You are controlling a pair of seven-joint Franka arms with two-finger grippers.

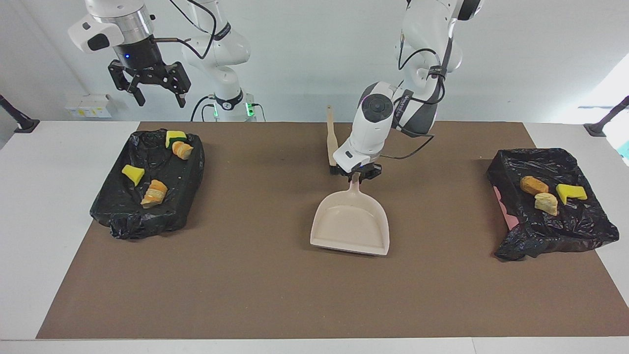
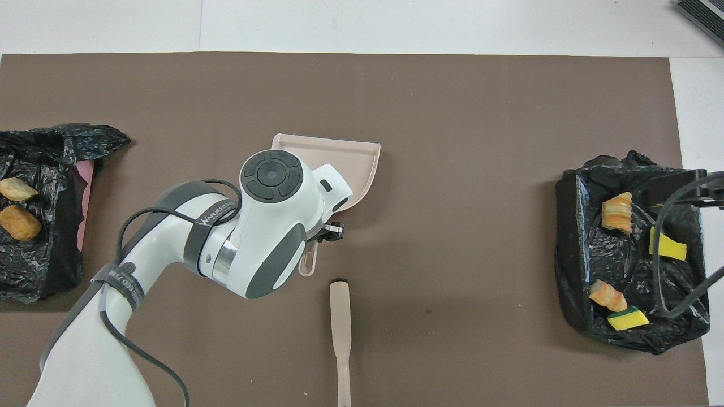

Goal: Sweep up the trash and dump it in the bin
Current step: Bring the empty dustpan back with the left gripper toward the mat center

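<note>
The beige dustpan [image 1: 351, 223] is held empty just above the brown mat mid-table; it also shows in the overhead view [image 2: 350, 155]. My left gripper [image 1: 357, 175] holds it by its handle [image 2: 308, 263]. A beige brush [image 1: 331, 140] is beside the handle, nearer the robots [image 2: 340, 322]. The trash is in two black-lined bins. The bin at the right arm's end [image 1: 123, 216] holds two yellow sponges [image 1: 132, 174] and two bread pieces [image 1: 155, 192]. The bin at the left arm's end [image 1: 565, 236] holds two bread pieces [image 1: 533, 185] and one yellow sponge [image 1: 570, 192]. My right gripper [image 1: 157, 101] waits open, raised over its bin.
The brown mat [image 1: 245, 285] covers most of the white table. The bins also show in the overhead view: one [image 2: 571, 271] at the right arm's end, one [image 2: 51, 265] at the left arm's end with a pink wall showing. The left arm's cable hangs above the mat.
</note>
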